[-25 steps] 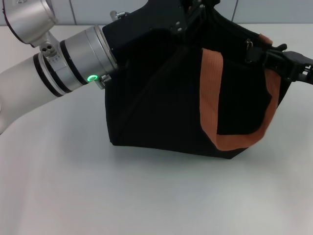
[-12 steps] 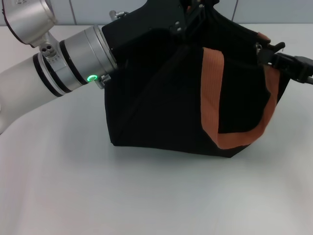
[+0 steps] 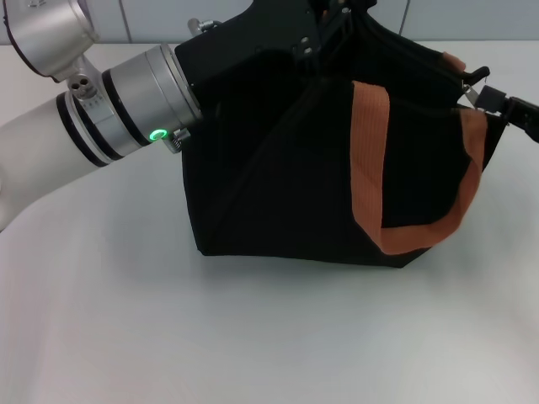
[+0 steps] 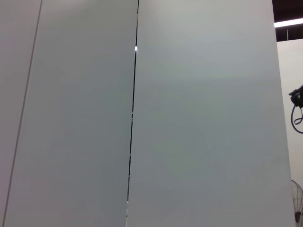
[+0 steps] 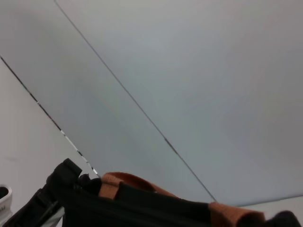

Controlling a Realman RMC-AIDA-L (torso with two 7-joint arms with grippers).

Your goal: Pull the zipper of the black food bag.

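The black food bag (image 3: 278, 168) stands on the white table (image 3: 109, 320), with an orange strap handle (image 3: 367, 168) looping down its front. In the head view my left arm reaches in from the left, and my left gripper (image 3: 324, 35) sits on the bag's top far edge, its fingers out of view beyond the top of the picture. At the bag's upper right corner the small silver zipper (image 3: 470, 83) is pinched by my right gripper (image 3: 482, 93), which comes in from the right edge. The right wrist view shows mostly pale wall, with the bag's top rim (image 5: 142, 208) and the orange strap (image 5: 128, 182) along the bottom.
A pale panelled wall (image 4: 189, 118) fills the left wrist view and stands behind the table. Bare tabletop lies in front of and to the left of the bag.
My right gripper has moved right along the bag's top edge, taking the silver zipper with it. The bag's right side has shifted slightly right. The left arm has stayed still.
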